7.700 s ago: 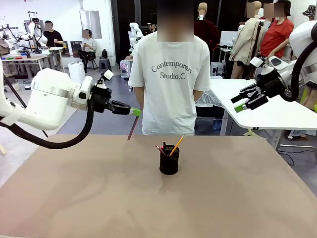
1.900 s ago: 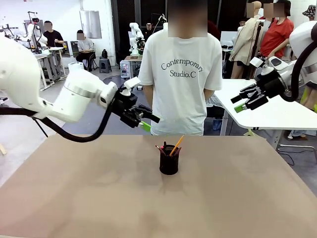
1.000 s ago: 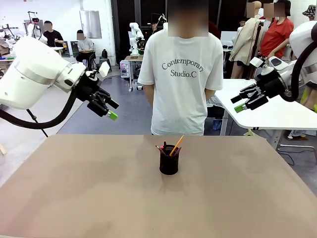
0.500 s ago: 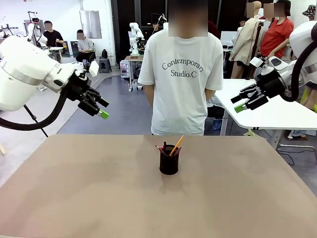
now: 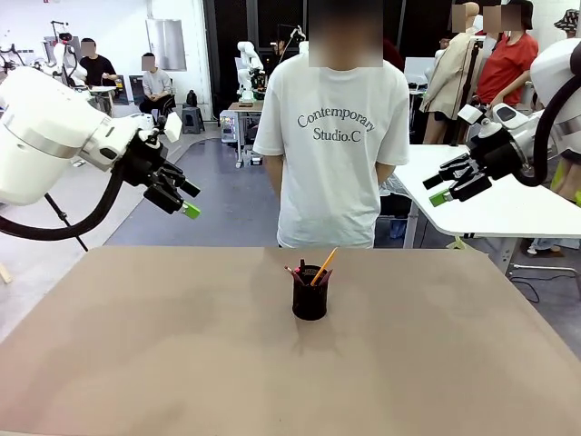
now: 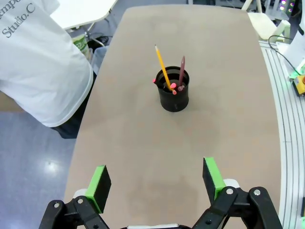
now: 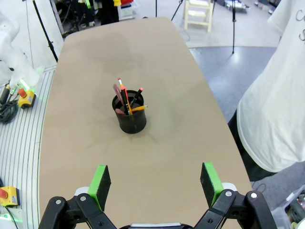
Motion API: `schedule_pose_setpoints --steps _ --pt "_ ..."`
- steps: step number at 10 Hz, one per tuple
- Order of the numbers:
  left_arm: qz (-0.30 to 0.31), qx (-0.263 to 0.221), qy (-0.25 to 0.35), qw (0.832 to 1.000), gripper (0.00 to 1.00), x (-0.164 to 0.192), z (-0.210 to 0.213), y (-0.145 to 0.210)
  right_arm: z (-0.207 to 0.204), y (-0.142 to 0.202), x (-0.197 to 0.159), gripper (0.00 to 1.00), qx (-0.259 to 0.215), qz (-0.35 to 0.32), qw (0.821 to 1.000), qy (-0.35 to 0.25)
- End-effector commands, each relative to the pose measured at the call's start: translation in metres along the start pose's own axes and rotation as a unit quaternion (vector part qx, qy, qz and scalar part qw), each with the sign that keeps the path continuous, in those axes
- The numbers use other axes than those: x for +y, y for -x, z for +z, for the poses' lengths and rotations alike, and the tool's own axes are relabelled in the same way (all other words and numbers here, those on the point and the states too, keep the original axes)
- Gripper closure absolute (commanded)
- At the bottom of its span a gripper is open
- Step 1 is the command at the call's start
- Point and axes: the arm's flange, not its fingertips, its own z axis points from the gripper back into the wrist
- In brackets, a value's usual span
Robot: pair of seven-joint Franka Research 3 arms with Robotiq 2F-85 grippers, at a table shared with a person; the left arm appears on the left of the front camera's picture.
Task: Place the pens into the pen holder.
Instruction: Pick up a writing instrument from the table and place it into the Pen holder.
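Observation:
The black mesh pen holder [image 5: 310,301] stands upright near the middle of the brown table [image 5: 182,363], also seen as the pen holder [image 6: 174,95] and the pen holder [image 7: 130,116]. The pens stand inside it: an orange-yellow pencil [image 5: 323,266], a reddish-brown one [image 6: 182,71] and a black one with a red tip [image 7: 137,96]. My left gripper [image 5: 186,200] hangs open and empty high above the table's far left; its green pads [image 6: 98,182] stand wide apart. My right gripper [image 5: 451,186] is open and empty, raised at the far right, its pads [image 7: 210,177] spread.
A person in a white T-shirt [image 5: 337,136] stands at the table's far edge, right behind the holder, hands out of sight. A white table [image 5: 490,191] lies behind to the right. Bare table surface surrounds the holder on all sides.
The left arm has swung back from the middle to the far left and has now nearly settled. The right arm and the holder have not moved.

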Motion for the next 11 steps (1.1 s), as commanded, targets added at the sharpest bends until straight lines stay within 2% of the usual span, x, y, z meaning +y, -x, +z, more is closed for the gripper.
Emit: schedule_pose_setpoints --steps 1,11 --pt "0.0 -0.001 0.0 1.0 0.0 0.0006 0.0015 -0.0001 -0.0006 -0.0033 0.0019 0.0 0.006 -0.004 1.0 0.006" --pt "0.0 -0.001 0.0 1.0 0.0 0.0006 0.0015 -0.0001 -0.0006 -0.0033 0.0019 0.0 0.006 -0.004 1.0 0.006"
